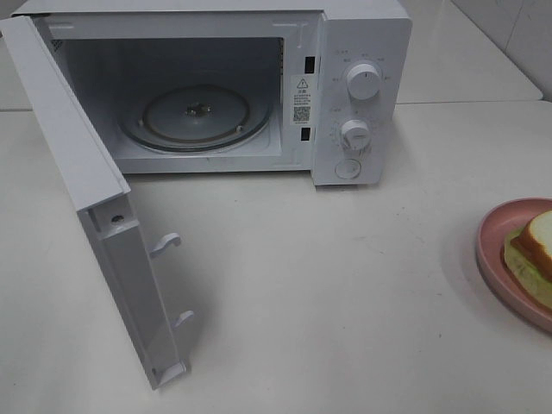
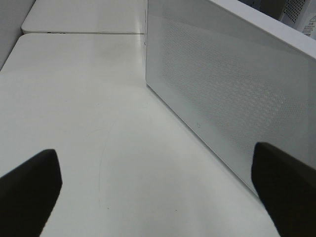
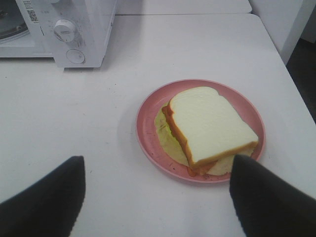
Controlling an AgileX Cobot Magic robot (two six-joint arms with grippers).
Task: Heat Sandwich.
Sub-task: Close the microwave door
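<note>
The sandwich [image 3: 210, 126], white bread with orange-red and pale green filling, lies on a round pink plate [image 3: 148, 126] at the table's right edge [image 1: 539, 241]. My right gripper [image 3: 158, 192] hangs open a little short of the plate, nothing between its fingers [image 3: 44, 197]. The white microwave [image 1: 362, 52] stands at the back with its door [image 1: 103, 224] swung wide open and a glass turntable [image 1: 194, 116] inside. My left gripper [image 2: 158, 187] is open over the bare table, beside the outer face of the door [image 2: 232, 94]. Neither gripper shows in the high view.
Two knobs [image 1: 362, 82] and a round button sit on the microwave's panel. The open door juts far forward on the left. A wall or cabinet [image 3: 291, 22] stands beyond the table's right side.
</note>
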